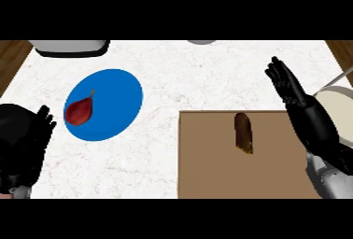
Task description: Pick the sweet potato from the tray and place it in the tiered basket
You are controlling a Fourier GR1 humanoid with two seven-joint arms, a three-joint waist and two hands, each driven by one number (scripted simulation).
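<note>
A long brown sweet potato [243, 132] lies on the brown tray [207, 163] at the lower right of the marble counter. My right hand [298, 100] is just to its right, above the tray's right edge, fingers straight and pointing away from me, open and apart from the sweet potato. My left hand [29, 135] rests at the left edge, fingers up, open and holding nothing. At the right edge shows part of the tiered basket [339, 105], with a cream round shelf and a grey wire.
A blue plate [110, 93] on the left carries a dark red, pear-shaped vegetable [81, 111]. A white appliance with a dark base [71, 47] stands at the back left. A grey object [201, 42] peeks in at the back edge. Wood surfaces border both sides.
</note>
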